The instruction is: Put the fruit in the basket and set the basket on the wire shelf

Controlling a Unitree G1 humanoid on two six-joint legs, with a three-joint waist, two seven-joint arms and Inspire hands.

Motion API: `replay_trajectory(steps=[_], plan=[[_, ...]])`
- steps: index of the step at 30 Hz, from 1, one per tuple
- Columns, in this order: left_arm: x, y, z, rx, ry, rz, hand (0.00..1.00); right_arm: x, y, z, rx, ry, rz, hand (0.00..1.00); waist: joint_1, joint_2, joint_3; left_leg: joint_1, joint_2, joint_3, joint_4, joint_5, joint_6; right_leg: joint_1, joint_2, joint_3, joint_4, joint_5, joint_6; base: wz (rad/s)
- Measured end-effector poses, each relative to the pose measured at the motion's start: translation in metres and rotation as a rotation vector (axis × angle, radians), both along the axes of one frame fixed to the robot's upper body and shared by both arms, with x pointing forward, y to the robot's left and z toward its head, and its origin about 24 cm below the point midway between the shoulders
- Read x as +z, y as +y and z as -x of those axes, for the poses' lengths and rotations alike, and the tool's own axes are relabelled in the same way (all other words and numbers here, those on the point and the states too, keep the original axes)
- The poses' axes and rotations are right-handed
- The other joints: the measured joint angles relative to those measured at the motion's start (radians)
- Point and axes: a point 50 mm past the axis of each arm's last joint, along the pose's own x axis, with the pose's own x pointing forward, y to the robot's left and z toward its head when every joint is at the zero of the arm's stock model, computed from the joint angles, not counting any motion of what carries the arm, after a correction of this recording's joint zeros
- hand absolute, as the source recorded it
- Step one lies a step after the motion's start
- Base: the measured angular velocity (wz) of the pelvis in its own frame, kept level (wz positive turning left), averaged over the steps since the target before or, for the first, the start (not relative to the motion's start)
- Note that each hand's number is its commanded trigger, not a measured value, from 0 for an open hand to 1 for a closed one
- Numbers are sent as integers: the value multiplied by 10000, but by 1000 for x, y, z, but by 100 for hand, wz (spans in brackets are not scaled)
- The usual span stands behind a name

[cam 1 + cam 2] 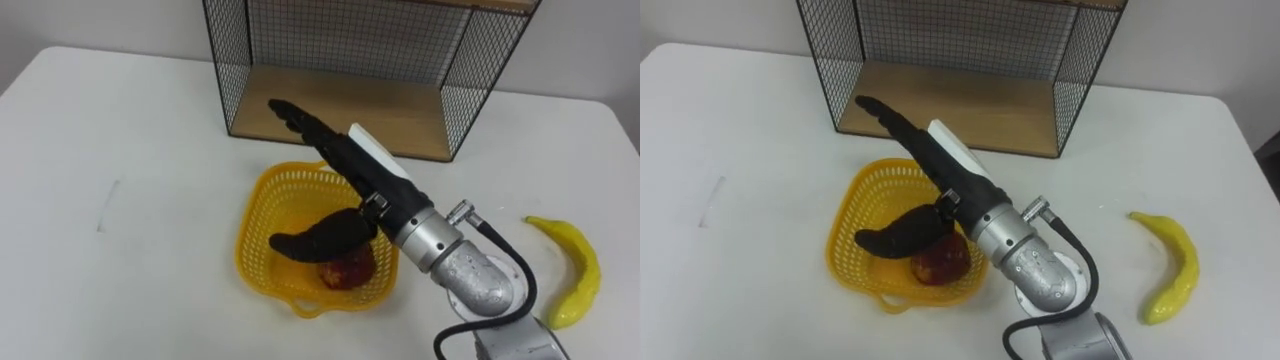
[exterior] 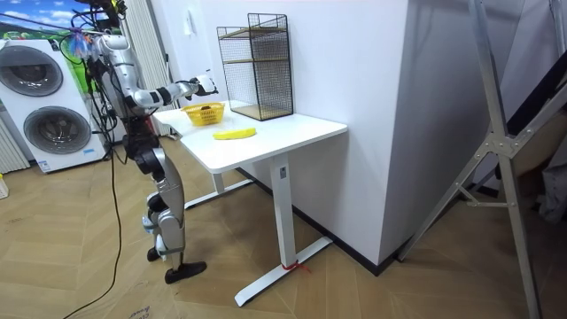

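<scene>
1. One hand, the robot's right hand (image 1: 345, 160), is seen stretched out over a yellow basket (image 1: 257, 222). It enters from the lower right with the arm angled up and to the left.
2. Its fingers (image 1: 295, 118) are held straight and close together, pointing toward the wire shelf (image 1: 300, 100). Nothing is gripped by them.
3. The thumb (image 1: 315, 240) is spread wide to the left and lies low across the inside of the basket. Whether it touches the fruit beneath cannot be told.
4. A red fruit (image 1: 348, 268) is seen lying on the basket's floor, toward its right-hand wall, partly covered by the thumb and wrist.
5. The basket is set on a white table (image 1: 120, 200), just in front of the wire shelf.
6. The wire shelf is made of black mesh with a wooden board at its base, and is placed at the far side of the table.
7. A yellow banana (image 1: 577, 270) is left lying on the table, well to the right of the basket.
8. In the room view, the robot is shown standing upright at the end of the table, on the room view's left, with one arm reached out above the basket.
</scene>
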Motion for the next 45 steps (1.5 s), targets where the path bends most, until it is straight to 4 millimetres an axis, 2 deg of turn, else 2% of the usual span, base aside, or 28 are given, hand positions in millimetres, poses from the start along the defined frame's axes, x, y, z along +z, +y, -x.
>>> replay_trajectory(steps=[5, 11, 14, 17, 18, 20, 21, 25, 28, 32, 37, 39, 45], plan=[[0, 0, 1, 3, 26, -1, 0, -2, -1, 0, -18, 67, 37, 0, -20, 46, -19, 31, 4, 8, 8, 0, 0, 31, 5, 17, 9, 3, -5, 0], [-1, -1, 10, 44, 240, 41, 0, 0, -5, -2, -162, 200, -456, 0, -311, 76, -19, 131, 5, 6, -4, 0, 1, 170, -5, -35, -14, 3, -3, 1], [-2, -4, 11, 83, 171, 26, 0, 11, -17, -7, -1010, -371, -847, 0, -320, 71, -23, 157, 4, 7, -9, 0, 1, 181, 2, -19, -8, 4, -3, 0], [-2, -4, 17, 181, 104, 27, 0, 21, -29, -10, -1970, -1029, -1235, 0, -394, 15, -60, 166, 3, 13, -3, 0, 1, 168, -2, -18, 9, 3, -3, 0], [-2, -3, 18, 315, 72, 19, 0, 29, -34, -9, -2285, -1394, -1392, 0, -485, 35, -47, 158, 0, 17, 2, 0, 0, 154, -9, -20, 15, 3, -3, 0], [-2, -1, 23, 570, 132, -2, 0, 41, -43, -8, -2689, -2036, -1728, 0, -585, -9, -75, 144, 1, 52, 7, -1, 1, 130, -7, 7, 10, 3, -1, -4], [-1, 0, 26, 847, 100, 34, 0, 49, -51, -7, -3027, -2543, -1764, 0, -672, -2, -75, 131, -3, 67, 5, -1, 1, 130, -5, 33, -25, 0, 3, 0], [0, 6, 41, 1644, 196, -50, 0, 70, -88, -4, -4972, -3861, -1910, 0, -928, -160, -179, 135, -6, 89, -20, 0, 1, 110, 6, 101, -40, -6, 11, -2], [0, 8, 47, 1877, 288, -123, 0, 72, -106, -2, -6258, -4319, -1791, 0, -1173, -199, -180, 177, -9, 102, -3, 0, 0, 145, 1, 106, -35, -7, 13, -1], [2, 12, 51, 1999, 370, -304, 0, 57, -130, -5, -7741, -4048, -1258, 0, -1365, -317, -157, 272, -3, 157, -15, 0, 0, 197, 2, 105, -27, -8, 15, -3], [2, 14, 59, 2339, 728, -465, 0, 19, -160, 3, -9868, -2738, -17, 0, -1480, -479, -113, 309, -10, 232, -25, 0, 0, 160, -6, 137, -13, -9, 15, -2], [2, 15, 61, 2375, 852, -514, 0, 12, -167, 3, -10392, -2521, 133, 0, -1577, -522, -134, 326, -10, 247, -25, 0, 1, 160, -8, 137, -10, -9, 16, 0], [3, 16, 57, 2386, 831, -596, 0, 3, -180, 11, -11543, -2348, 479, 0, -1611, -508, -128, 362, 1, 289, -23, 0, 0, 157, 4, 153, -17, -7, 12, -1]])
